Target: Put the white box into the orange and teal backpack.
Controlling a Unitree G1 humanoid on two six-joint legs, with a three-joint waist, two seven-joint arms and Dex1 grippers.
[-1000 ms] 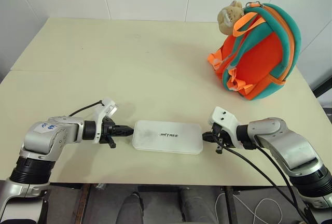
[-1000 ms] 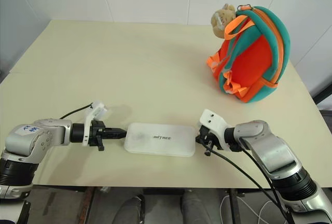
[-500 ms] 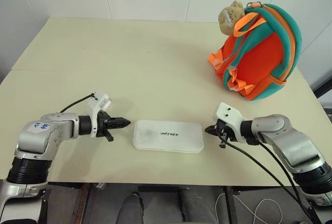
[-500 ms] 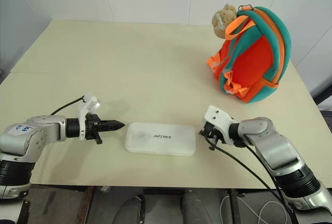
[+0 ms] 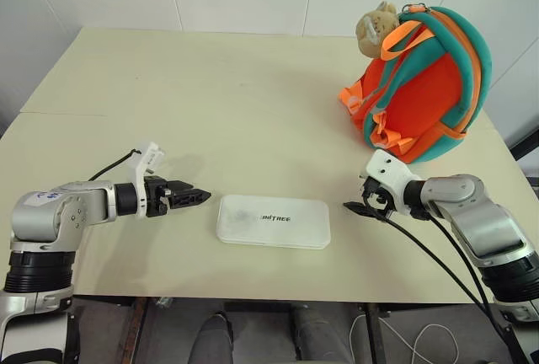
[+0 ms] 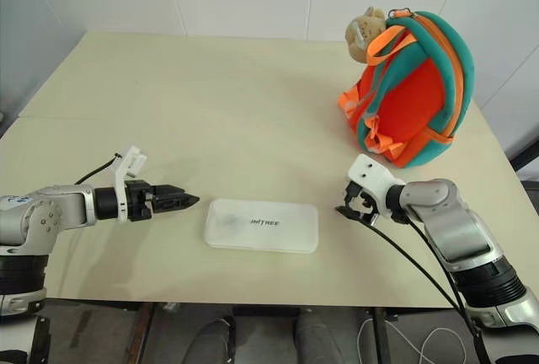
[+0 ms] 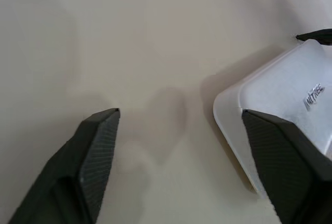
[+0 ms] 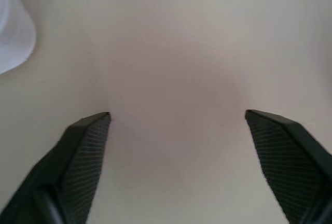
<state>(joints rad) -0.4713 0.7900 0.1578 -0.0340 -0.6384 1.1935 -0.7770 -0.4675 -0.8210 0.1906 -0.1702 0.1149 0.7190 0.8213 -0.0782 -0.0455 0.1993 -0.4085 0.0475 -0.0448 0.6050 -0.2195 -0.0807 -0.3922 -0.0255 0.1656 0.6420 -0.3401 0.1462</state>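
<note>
White box (image 5: 273,222) flat between open left pincer (image 5: 199,197), right pincer (image 5: 354,208)

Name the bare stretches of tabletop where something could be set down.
Bare: the table from the far left corner to the backpack, and forward to the white box. Crowded: the near edge, with left gripper and right gripper flanking the box.

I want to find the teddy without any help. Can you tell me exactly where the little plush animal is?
Start at the cream table and look to its far right corner, where the orange and teal backpack stands upright. The tan plush animal toy sits at the backpack's top left edge, beside an orange strap. It is the one furry, tan thing there; the white box near the front edge is flat and smooth.
</note>
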